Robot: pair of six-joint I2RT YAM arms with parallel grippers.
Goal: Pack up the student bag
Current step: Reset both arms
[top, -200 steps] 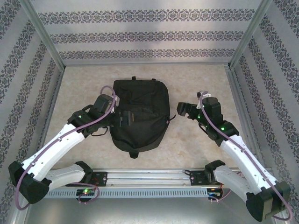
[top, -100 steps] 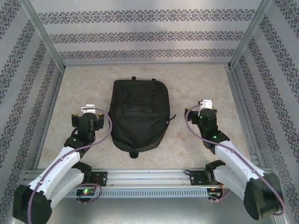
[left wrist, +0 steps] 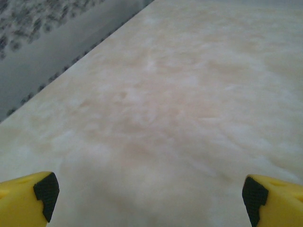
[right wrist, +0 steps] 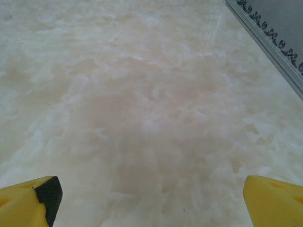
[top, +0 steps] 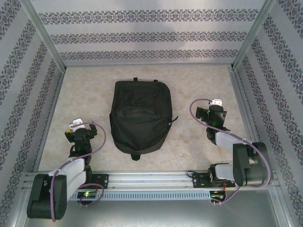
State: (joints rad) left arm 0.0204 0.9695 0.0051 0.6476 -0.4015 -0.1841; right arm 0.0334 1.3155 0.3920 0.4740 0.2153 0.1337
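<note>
The left gripper (left wrist: 150,195) and right gripper (right wrist: 150,194) both gape wide and hold nothing, low over the tabletop (top: 90,90). The bag (top: 140,116) lies flat between them, well apart from each and seemingly zipped. Packing looks finished. Patterned walls (top: 142,35) ring the pale marbled surface.
</note>
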